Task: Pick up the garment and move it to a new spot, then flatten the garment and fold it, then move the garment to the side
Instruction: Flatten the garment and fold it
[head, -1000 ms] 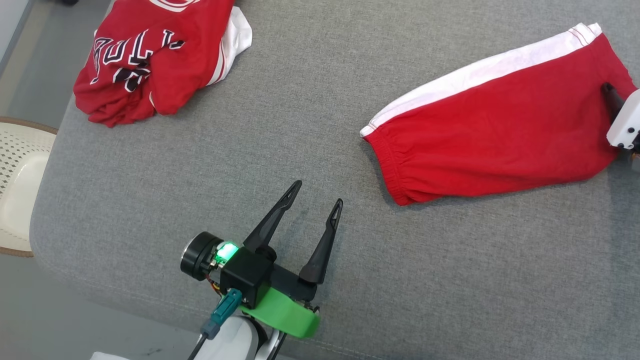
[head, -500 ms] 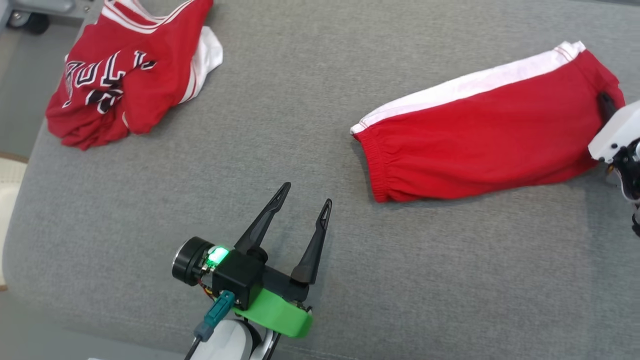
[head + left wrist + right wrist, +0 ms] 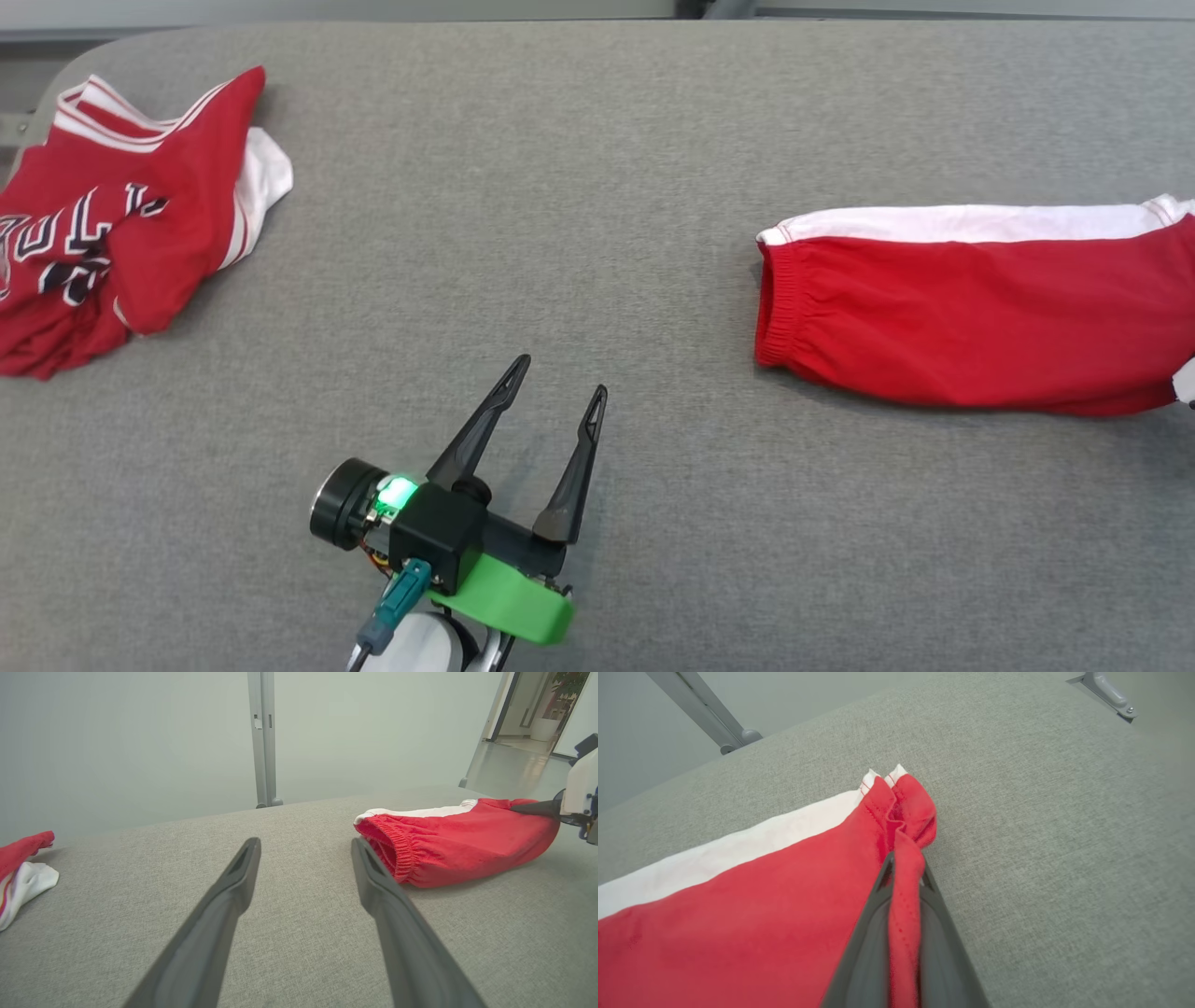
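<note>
The garment [image 3: 971,317] is a pair of red shorts with a white side stripe. It lies folded flat at the right of the grey padded table [image 3: 579,187], its elastic waistband facing left. In the right wrist view my right gripper [image 3: 906,865] is shut on a bunched red hem corner of the garment [image 3: 738,914]. The left wrist view shows the garment [image 3: 458,844] with the right gripper [image 3: 521,808] at its far end. My left gripper [image 3: 557,378] hovers open over bare table at front centre, well left of the waistband. Nothing is between the left gripper's [image 3: 304,845] fingers.
A crumpled red jersey [image 3: 112,215] with dark lettering and white trim lies at the table's far left; its edge [image 3: 23,872] also appears in the left wrist view. The table's far edge runs along the top, with a grey metal post [image 3: 264,742] behind it.
The head camera has swung, shifting the whole picture. My right gripper has shut on the garment's hem corner. The left gripper has stayed open.
</note>
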